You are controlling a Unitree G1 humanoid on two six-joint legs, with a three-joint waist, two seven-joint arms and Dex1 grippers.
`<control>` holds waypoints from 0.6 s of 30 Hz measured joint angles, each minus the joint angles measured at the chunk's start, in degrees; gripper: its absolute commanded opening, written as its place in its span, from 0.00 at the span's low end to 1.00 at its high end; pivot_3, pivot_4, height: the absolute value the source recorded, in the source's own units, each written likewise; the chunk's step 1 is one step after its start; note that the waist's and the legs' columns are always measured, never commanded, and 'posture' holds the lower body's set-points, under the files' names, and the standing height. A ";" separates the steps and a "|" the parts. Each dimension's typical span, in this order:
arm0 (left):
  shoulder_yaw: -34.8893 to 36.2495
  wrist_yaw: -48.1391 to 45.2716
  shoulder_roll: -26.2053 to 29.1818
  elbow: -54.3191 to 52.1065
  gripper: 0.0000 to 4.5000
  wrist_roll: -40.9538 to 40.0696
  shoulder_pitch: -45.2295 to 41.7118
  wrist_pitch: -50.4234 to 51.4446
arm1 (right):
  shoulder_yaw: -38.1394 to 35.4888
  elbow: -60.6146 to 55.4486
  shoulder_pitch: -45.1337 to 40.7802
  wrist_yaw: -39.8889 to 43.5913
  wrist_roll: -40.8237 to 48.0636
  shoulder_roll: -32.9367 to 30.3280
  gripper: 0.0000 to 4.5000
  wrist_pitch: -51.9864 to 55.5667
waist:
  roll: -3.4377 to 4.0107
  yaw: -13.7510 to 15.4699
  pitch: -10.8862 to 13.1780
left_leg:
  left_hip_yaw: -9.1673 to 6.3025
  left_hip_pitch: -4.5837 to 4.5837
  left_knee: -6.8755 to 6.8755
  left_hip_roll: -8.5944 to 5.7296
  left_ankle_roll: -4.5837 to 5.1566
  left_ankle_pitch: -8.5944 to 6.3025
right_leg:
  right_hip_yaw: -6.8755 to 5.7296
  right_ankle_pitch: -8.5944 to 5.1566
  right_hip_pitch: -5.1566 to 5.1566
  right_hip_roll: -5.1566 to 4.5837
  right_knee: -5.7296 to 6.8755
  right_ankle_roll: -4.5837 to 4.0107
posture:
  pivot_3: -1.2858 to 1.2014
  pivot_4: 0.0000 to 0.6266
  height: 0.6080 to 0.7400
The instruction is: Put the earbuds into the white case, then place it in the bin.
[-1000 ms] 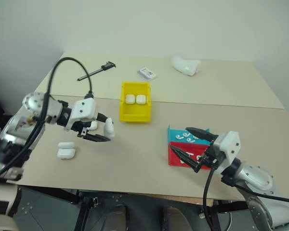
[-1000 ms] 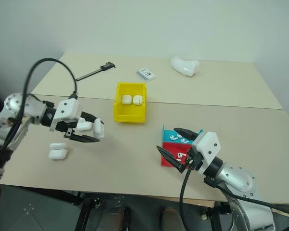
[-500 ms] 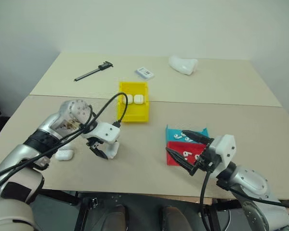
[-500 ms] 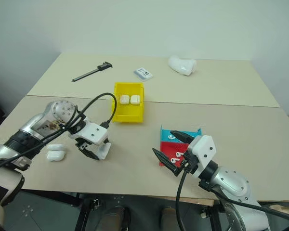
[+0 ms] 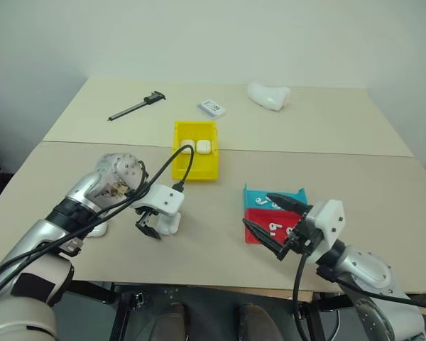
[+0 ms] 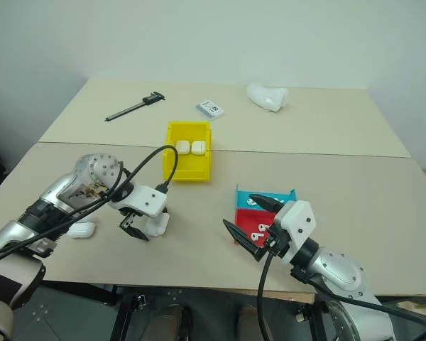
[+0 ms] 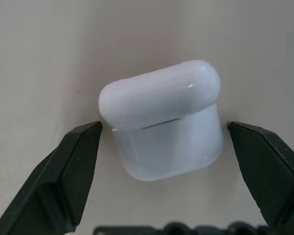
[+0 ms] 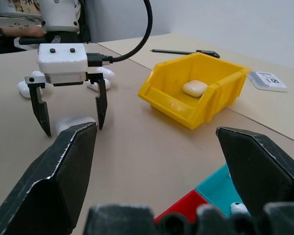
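Probably light, rigid and slick: glossy white case, rounded all over, lid closed or nearly so with a thin seam showing, resting on the table. Likely to squirt out of a pinch on the curved corners, so best taken across the two flat, broad faces, below the seam, keeping the hinge free for opening. Earbuds tinier still and just as glossy; likely fiddly, best pinched at the stems.

Left gripper pointed steeply down over the case, jaws spread wide, one black finger on each side, a clear gap on both sides in the wrist view; nothing held, no contact. Case at about 7 o'clock of the bin, near the table's front edge.

Right gripper roughly level, jaws equally wide, empty, hanging just over the red tray and teal tray at about 4 o'clock of the bin. Earbuds lying loose in those trays, right between the black fingers in the head view; contact hard to tell.

Bin already carrying two cases, side by side. More spare cases on the table at 9 o'clock of the left gripper.
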 measured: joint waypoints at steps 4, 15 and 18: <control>0.06 -0.23 -0.76 -1.66 1.00 2.19 -0.62 8.50 | 0.34 0.09 -0.36 0.02 -0.27 0.29 1.00 -0.01 | 0.00 -0.30 0.00 | -0.04 0.02 0.01 0.00 0.00 0.00 | 0.00 0.00 0.00 0.01 0.03 0.00 | 0.52 0.24 1.00; -0.09 -0.50 -0.12 -6.34 1.00 4.18 0.10 15.47 | 0.48 2.32 -0.09 1.37 -1.11 0.54 1.00 -1.54 | 0.00 -0.48 0.00 | -0.09 0.04 0.01 0.00 0.01 0.00 | 0.04 0.00 0.00 0.01 0.06 0.00 | 0.52 0.24 1.00; -0.10 -0.47 0.52 -8.10 1.00 3.87 1.06 16.20 | 0.48 2.97 0.03 1.51 -1.49 0.65 1.00 -2.24 | 0.00 -0.49 0.00 | -0.10 0.05 0.01 0.00 0.00 0.00 | 0.05 0.00 0.00 0.01 0.07 0.00 | 0.52 0.24 1.00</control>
